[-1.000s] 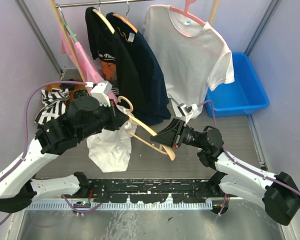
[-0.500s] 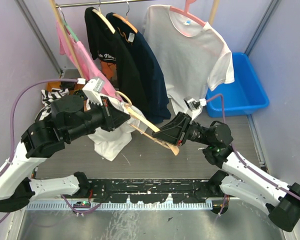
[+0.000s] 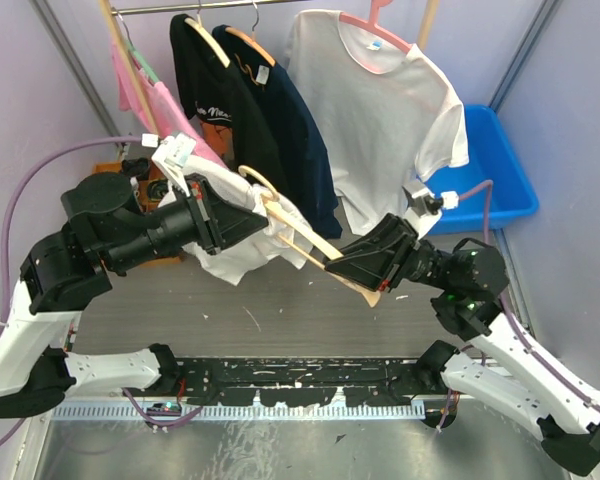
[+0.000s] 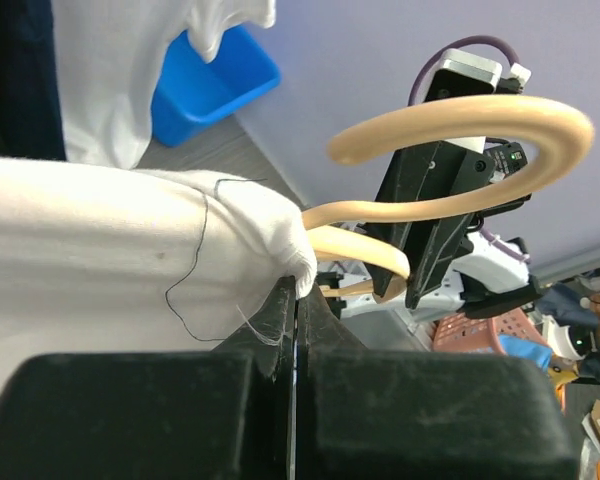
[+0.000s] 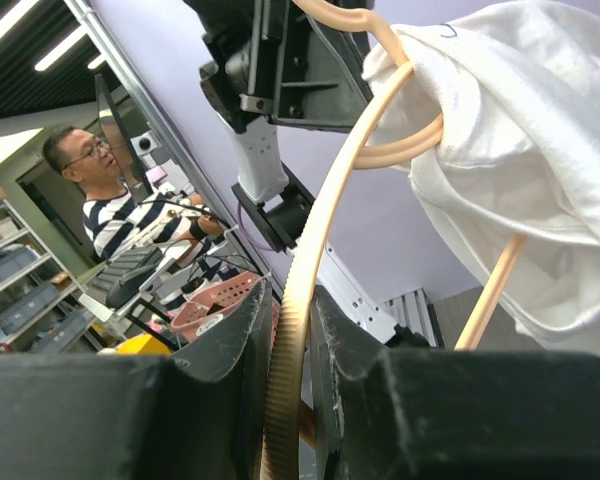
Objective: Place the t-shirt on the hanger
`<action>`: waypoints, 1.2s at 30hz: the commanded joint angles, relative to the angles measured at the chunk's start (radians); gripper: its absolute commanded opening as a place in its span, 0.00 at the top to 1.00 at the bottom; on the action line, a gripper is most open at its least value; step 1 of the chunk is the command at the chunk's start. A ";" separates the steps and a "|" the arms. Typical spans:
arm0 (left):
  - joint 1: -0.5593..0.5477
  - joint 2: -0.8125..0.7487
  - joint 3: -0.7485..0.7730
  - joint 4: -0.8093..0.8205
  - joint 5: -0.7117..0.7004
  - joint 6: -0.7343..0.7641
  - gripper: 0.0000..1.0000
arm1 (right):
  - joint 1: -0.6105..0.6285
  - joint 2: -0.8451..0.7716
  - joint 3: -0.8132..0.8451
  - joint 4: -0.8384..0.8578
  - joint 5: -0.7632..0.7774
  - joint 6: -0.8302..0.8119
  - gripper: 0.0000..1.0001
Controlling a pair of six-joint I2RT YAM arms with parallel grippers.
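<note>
Higher now, hanger [image 3: 310, 243] and t-shirt [image 3: 242, 248] — over grey table [image 3: 280, 312], purple walls [image 3: 580, 120], blue bin [image 3: 492, 170].

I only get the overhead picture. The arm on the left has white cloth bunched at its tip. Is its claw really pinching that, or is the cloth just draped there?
Observer: Pinching. Its own wrist camera shows the left claw shut on a fold of the t-shirt.
Operator: And the wooden stick at the other arm?
Observer: That is the hanger. The right wrist camera shows one of its arms clamped in the right claw.
Operator: Is the shirt on it yet?
Observer: Only partly, it seems. From that camera, cloth is bunched over the hanger's curved end, and a bare length of wood pokes out below it.
</note>
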 commanded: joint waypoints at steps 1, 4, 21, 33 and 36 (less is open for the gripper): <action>-0.009 0.021 0.077 0.032 0.076 0.007 1.00 | -0.001 -0.056 0.183 -0.037 0.052 -0.150 0.99; -0.010 0.032 0.085 0.032 0.086 0.005 1.00 | -0.001 -0.071 0.241 -0.167 0.073 -0.214 0.99; -0.086 -0.043 -0.192 0.105 0.097 -0.086 1.00 | 0.000 -0.038 -0.035 0.063 0.114 -0.093 0.99; -0.235 0.034 -0.196 0.194 0.049 -0.085 1.00 | 0.000 0.050 -0.059 0.146 0.140 -0.078 0.99; -0.250 0.035 -0.198 0.156 -0.006 -0.062 1.00 | 0.000 0.046 -0.085 0.177 0.127 -0.058 0.99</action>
